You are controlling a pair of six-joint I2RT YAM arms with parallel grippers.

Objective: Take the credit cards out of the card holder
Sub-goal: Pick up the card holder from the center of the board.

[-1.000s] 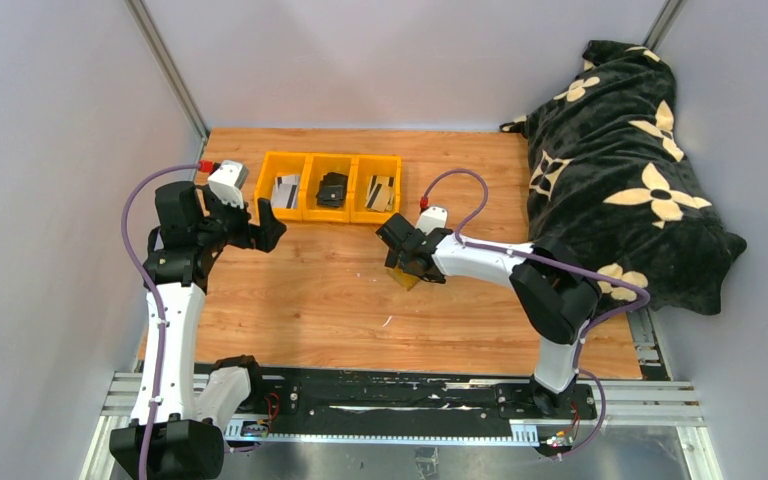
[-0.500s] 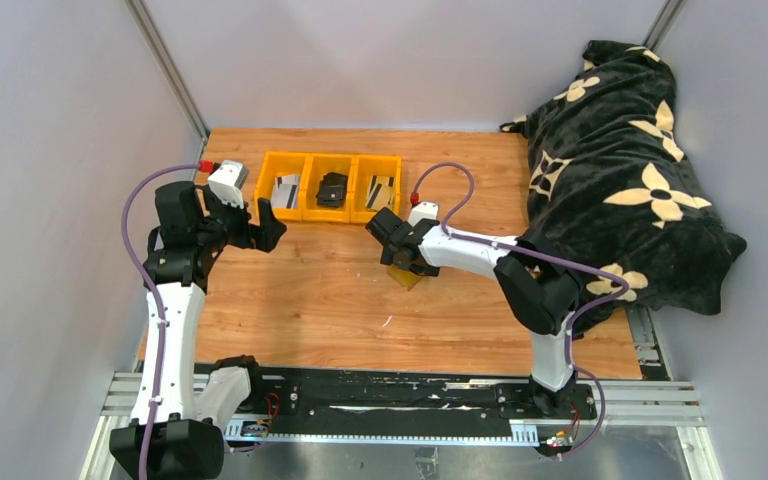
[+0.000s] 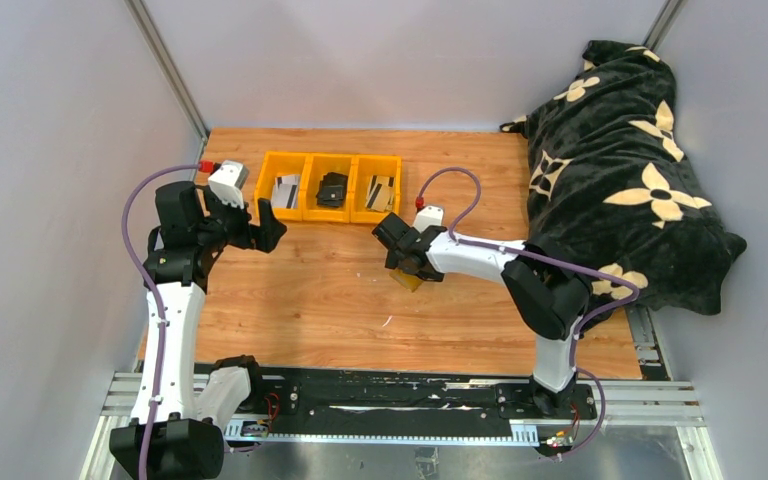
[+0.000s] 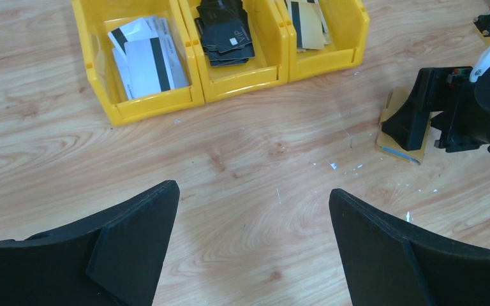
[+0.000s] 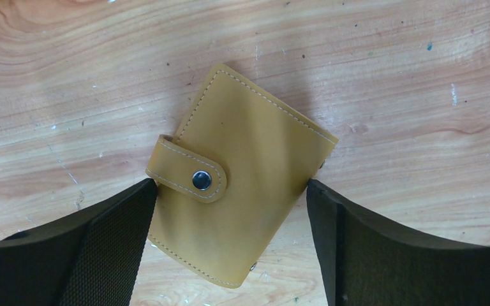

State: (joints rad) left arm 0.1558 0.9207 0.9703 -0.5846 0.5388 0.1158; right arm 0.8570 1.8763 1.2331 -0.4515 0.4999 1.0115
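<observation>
After swinging a shade toward the bins (image 4: pixel 242 80) half a second ago, the right jaws are back where they stood a second ago, squarely over the wallet (image 5: pixel 249 172). The wallet has not shifted on the surface (image 5: pixel 389 76) and lies in front of the right-hand bin. I read that as a re-aim rather than progress: the jaws stand wide, one finger at each side of the wallet, gripping nothing. The tab (image 5: pixel 188 175) is snapped shut, so opening it looks to me like the step in hand, with every card inside yet to come out. My left jaws have not stirred; they hang wide apart and empty above the surface, near the left bin. Pale striped cards (image 4: pixel 147 60) lie in that bin, tan ones in the right bin, dark items (image 4: pixel 224 32) in the middle one. Whatever the wallet holds is hidden under its closed flap. I cannot tell whether the right fingers touch its edges or merely flank them, but they ride low over the surface. From above, the right arm (image 3: pixel 480 258) covers most of the wallet, and in the wrist view one finger hides its lower left edge.
</observation>
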